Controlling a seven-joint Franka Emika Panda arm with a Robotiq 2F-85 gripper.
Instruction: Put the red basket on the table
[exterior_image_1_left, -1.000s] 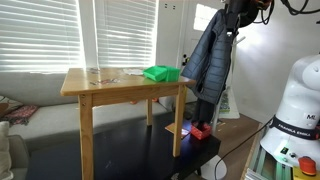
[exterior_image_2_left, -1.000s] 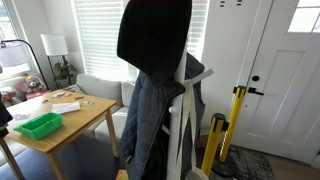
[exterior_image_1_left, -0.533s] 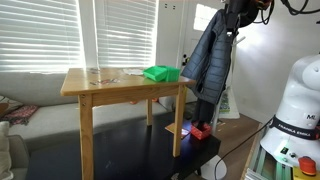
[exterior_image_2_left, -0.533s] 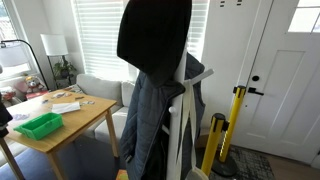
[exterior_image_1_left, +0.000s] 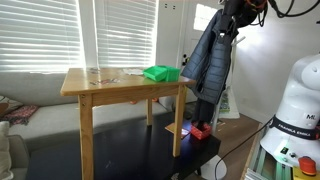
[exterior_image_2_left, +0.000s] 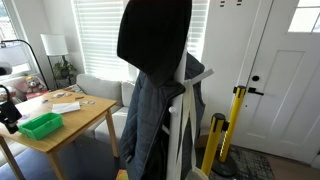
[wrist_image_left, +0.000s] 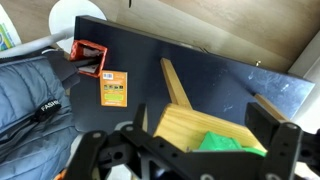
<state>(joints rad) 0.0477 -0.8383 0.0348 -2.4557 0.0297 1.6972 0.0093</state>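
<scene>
The gripper (wrist_image_left: 180, 138) is released: in the wrist view its two black fingers (wrist_image_left: 272, 125) stand wide apart with nothing between them, and the camera looks down past them onto the scene below. The arm (exterior_image_1_left: 238, 10) sits high in an exterior view, above the top of the dark jacket (exterior_image_1_left: 210, 60) that hangs on a white coat stand (exterior_image_2_left: 180, 130). The red basket (exterior_image_1_left: 201, 130) is not on the table (exterior_image_1_left: 110, 92). It rests on the low black platform (exterior_image_1_left: 130, 150), near the platform's edge and close to the jacket's hem, well apart from the gripper. The wrist view shows the red basket (wrist_image_left: 90, 60) in the same place, just beside an orange card (wrist_image_left: 113, 88) that lies flat on the black surface; whether the two touch cannot be told. The table is a light wooden unit with straight legs and stands on the platform. On its top, near one end, sits a green basket (exterior_image_1_left: 160, 73), also seen in the wrist view directly below the open fingers and in an exterior view (exterior_image_2_left: 38, 125). A few papers (exterior_image_2_left: 66, 106) lie on the tabletop beside the green basket. Window blinds (exterior_image_1_left: 40, 35) cover the wall behind the table. A white door (exterior_image_2_left: 275, 70) and two yellow posts (exterior_image_2_left: 233, 125) stand beyond the coat stand.
</scene>
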